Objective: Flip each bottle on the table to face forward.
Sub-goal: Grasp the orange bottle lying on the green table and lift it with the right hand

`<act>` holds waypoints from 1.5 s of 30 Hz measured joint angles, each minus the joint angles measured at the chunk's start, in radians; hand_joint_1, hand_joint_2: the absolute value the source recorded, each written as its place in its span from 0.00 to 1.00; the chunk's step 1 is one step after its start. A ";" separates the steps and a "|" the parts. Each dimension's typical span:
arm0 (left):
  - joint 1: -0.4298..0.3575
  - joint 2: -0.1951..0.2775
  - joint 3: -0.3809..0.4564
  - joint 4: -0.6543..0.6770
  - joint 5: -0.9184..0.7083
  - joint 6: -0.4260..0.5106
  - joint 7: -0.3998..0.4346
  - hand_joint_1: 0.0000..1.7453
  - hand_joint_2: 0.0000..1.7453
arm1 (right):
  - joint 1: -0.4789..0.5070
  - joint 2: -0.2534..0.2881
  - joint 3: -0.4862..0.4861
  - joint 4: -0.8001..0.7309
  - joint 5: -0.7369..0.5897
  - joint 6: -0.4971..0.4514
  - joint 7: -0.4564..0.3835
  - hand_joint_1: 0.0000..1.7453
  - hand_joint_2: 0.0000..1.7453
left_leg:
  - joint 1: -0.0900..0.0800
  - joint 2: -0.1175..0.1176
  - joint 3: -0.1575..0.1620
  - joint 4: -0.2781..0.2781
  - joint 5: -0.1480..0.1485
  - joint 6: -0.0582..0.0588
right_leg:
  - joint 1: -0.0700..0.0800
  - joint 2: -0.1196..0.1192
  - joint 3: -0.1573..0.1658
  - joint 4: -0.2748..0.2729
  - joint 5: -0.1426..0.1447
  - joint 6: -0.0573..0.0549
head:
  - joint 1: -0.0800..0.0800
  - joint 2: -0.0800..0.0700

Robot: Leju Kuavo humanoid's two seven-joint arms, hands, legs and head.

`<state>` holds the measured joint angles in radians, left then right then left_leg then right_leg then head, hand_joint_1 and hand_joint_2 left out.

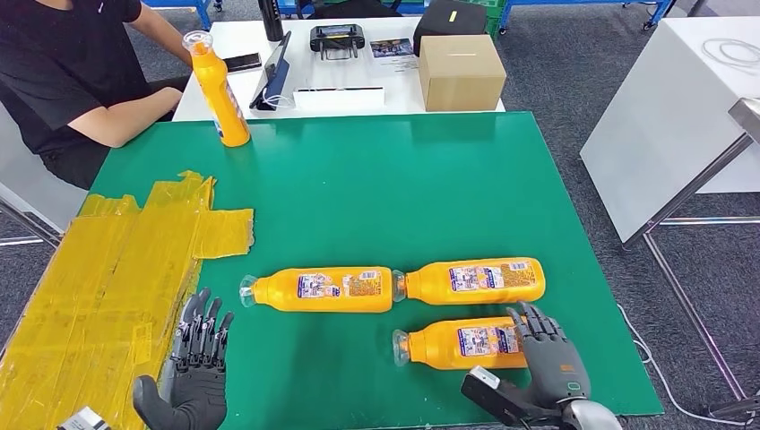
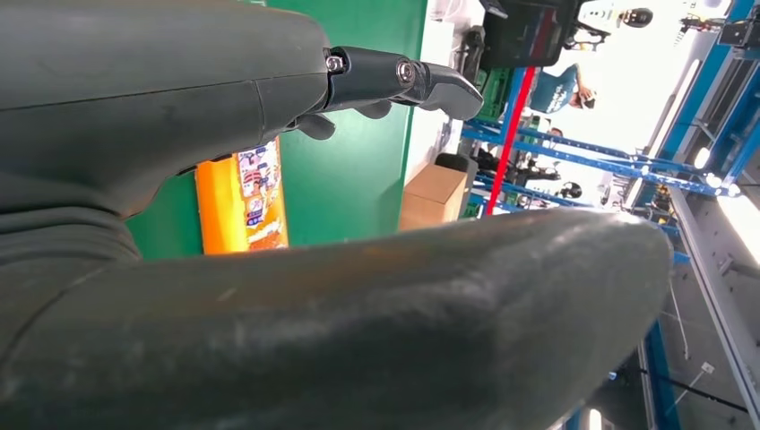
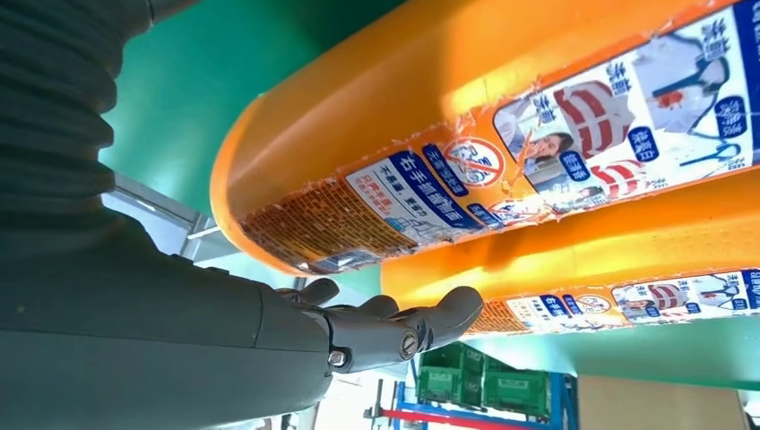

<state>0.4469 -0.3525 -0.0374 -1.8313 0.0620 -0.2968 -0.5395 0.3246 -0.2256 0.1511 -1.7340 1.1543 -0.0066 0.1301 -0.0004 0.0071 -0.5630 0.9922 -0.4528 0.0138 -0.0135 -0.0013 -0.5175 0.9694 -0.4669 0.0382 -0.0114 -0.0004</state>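
Lying on their sides on the green table [image 1: 376,188] are three orange bottles, caps pointing toward the robot's left. The left bottle [image 1: 318,289] and the far right bottle [image 1: 473,280] sit end to end in one row, the cap of the far right one just beside the base of the left one. The nearest bottle [image 1: 462,344] lies just in front of them, close to the table's near edge.

The right hand [image 1: 548,354] is at the base end of the nearest bottle, fingers [image 1: 534,321] spread and loosely extended over that end (whether they press on the plastic or merely hover cannot be told). In the right wrist view the bottle's label fills the space just beyond the outstretched fingertips [image 3: 448,313], with no grip closed around it.

The left hand [image 1: 199,358] is held well above the table at the near left, over the edge of the yellow tape patch [image 1: 107,269], fingers straight, slightly apart, holding nothing.

A fourth orange bottle [image 1: 218,90] stands upright at the far left edge of the table, beside a seated person's forearm [image 1: 125,116]. A cardboard box [image 1: 461,72] sits on the white table [image 1: 246,40] behind.
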 joint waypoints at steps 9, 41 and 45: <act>-0.009 0.000 0.000 0.005 0.002 -0.002 0.012 0.00 0.00 | -0.050 -0.071 0.079 0.068 -0.041 0.078 0.065 0.86 1.00 | 0.000 0.000 0.001 0.000 0.000 0.000 | 0.000 0.000 0.001 0.000 0.000 0.000 | 0.000 0.000; -0.055 0.000 -0.001 0.072 0.026 -0.030 0.036 0.00 0.75 | -0.165 -0.284 0.284 0.188 -0.380 0.028 0.116 1.00 1.00 | 0.003 0.001 0.035 -0.001 -0.009 0.008 | 0.003 0.000 0.032 -0.017 -0.002 0.006 | 0.001 0.000; -0.035 0.000 0.005 0.073 0.048 -0.037 0.042 0.00 1.00 | -0.105 -0.213 0.229 0.129 -0.472 -0.059 0.004 1.00 1.00 | 0.003 0.001 0.030 -0.001 -0.009 0.009 | 0.003 0.000 0.030 -0.017 -0.002 0.006 | 0.000 0.000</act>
<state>0.4121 -0.3529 -0.0322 -1.7587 0.1098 -0.3343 -0.4976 0.2201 -0.4382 0.3801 -1.6045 0.6823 -0.0651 0.1341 0.0024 0.0081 -0.5329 0.9917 -0.4622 0.0224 -0.0108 -0.0010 -0.4875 0.9525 -0.4690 0.0446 -0.0111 -0.0004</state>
